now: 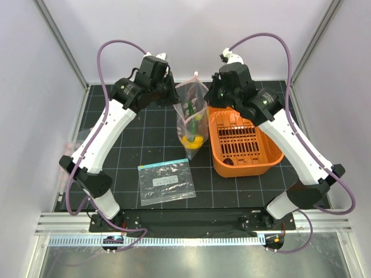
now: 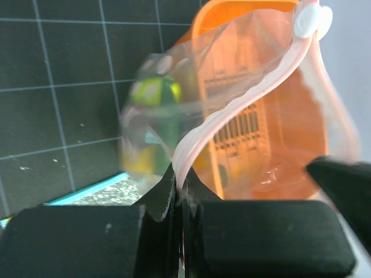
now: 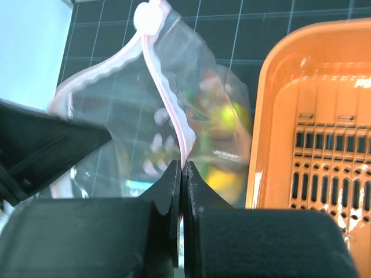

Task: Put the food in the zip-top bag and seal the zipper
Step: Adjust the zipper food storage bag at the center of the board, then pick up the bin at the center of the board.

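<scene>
The zip-top bag [image 1: 191, 119] hangs upright above the mat between my two grippers. Inside it lies the food: a yellow pepper [image 1: 192, 141] at the bottom and green pieces [image 1: 190, 110] above, blurred through the plastic [image 2: 152, 98] [image 3: 223, 119]. My left gripper [image 2: 181, 184] is shut on the pink zipper [image 2: 232, 113] strip. My right gripper [image 3: 182, 169] is shut on the pink zipper [image 3: 168, 98] lip from the other side. The two lips stand apart, and the white slider [image 2: 307, 20] [image 3: 145, 14] sits at the far end.
The orange basket [image 1: 246, 145] stands just right of the bag, close under my right arm [image 3: 313, 116] [image 2: 264, 121]. A second clear bag with a teal strip [image 1: 166, 181] lies flat on the black grid mat [image 1: 133, 133] in front.
</scene>
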You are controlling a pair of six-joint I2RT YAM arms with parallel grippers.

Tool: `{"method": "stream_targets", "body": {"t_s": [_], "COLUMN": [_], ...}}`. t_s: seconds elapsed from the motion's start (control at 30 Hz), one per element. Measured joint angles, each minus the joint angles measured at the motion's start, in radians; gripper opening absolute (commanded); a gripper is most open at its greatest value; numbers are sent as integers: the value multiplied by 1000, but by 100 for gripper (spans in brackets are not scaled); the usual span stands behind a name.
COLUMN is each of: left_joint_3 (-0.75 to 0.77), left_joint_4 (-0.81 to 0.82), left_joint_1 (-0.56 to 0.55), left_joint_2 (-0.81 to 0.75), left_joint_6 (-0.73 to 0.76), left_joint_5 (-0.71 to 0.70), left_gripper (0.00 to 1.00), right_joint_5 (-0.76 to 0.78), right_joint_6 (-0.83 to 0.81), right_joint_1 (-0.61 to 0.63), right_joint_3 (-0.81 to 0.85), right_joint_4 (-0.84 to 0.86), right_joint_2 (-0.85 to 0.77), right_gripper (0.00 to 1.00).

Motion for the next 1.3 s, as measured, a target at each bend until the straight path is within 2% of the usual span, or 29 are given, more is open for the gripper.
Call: {"method": "stream_targets", "body": {"t_s": [0.13,0.17,0.2,0.23,0.33,0.5,0.7,0.9,0.97,1.07,1.3], "left_joint_3": [6,16,26,36,56,59,53,17,4,-24,-89], "left_joint_4": [-14,-23,-28,-33,-52,-76,-83,-84,-82,-75,-56], "left_joint_1": [7,11,15,19,39,84,121,126,126,126,126], "left_joint_2": [6,14,22,30,48,48,48,48,48,48,41], "left_joint_6": [30,38,44,50,73,103,113,117,117,112,96], "left_joint_5": [-26,-33,-38,-45,-68,-106,-118,-120,-120,-119,-100], "left_gripper": [3,3,3,3,4,3,3,3,3,3,2], "right_joint_5": [31,37,42,46,63,0,-68,-76,-68,-51,-56], "right_joint_6": [-28,-33,-35,-39,-44,-29,-11,-66,-88,-110,-121], "right_joint_1": [0,0,0,0,-1,-90,-350,-513,-576,-639,-764], "right_joint_3": [216,243,250,249,214,50,-190,-261,-281,-305,-420], "right_joint_4": [-92,-101,-109,-121,-134,-95,-41,-67,-77,-80,-77], "right_joint_2": [117,138,148,152,146,73,-93,-148,-153,-153,-117], "right_gripper": [2,6,16,47,66,74,76,76,79,88,91]}}
